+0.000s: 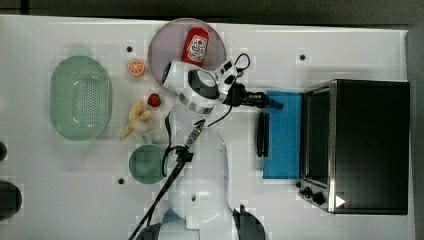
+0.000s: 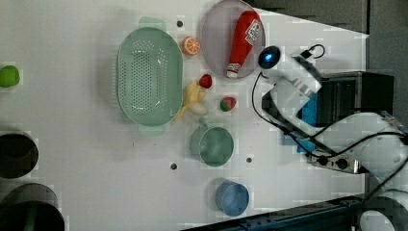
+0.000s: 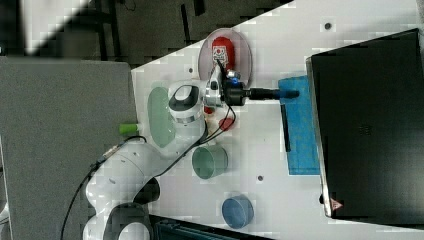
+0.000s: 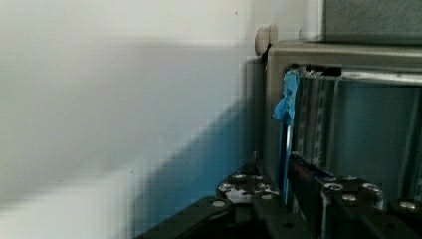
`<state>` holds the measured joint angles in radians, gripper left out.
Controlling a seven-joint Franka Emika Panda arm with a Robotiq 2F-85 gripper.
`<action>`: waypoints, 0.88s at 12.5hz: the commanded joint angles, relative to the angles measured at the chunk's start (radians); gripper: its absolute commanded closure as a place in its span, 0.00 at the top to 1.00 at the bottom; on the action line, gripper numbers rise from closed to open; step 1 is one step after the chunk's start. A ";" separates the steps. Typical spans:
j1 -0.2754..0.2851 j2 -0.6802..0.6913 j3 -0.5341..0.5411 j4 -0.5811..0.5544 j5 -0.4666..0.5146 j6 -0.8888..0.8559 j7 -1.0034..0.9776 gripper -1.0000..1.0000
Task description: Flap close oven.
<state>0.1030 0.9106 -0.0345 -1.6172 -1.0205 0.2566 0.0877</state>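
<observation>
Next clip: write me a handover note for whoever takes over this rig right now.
Gripper: narrowly closed on the far edge of the blue-tinted drop-down door, near one corner.
Large black boxy toaster oven stands at the top view's right, door flat open on the white table, dark bar handle untouched.
Done: edge gripped.
Left: swing the door up and shut.

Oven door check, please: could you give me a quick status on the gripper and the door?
Gripper closed on the door's far edge. Oven door down flat, handle untouched. Nothing blocking the swing.
</observation>
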 commanded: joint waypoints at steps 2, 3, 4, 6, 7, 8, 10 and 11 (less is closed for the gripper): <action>-0.104 -0.154 0.012 -0.013 0.156 0.082 -0.256 0.17; -0.130 -0.181 0.012 -0.016 0.202 0.102 -0.313 0.17; -0.158 -0.205 0.011 -0.017 0.252 0.118 -0.364 0.17; -0.217 -0.246 0.012 -0.017 0.350 0.153 -0.489 0.17; -0.245 -0.261 0.012 -0.017 0.399 0.171 -0.552 0.17; -0.272 -0.275 0.012 -0.017 0.451 0.188 -0.604 0.17; -0.324 -0.297 0.011 -0.017 0.533 0.220 -0.672 0.17; -0.348 -0.305 0.012 -0.017 0.564 0.234 -0.693 0.17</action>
<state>-0.2250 0.6108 -0.0255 -1.6318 -0.4609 0.4700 -0.4988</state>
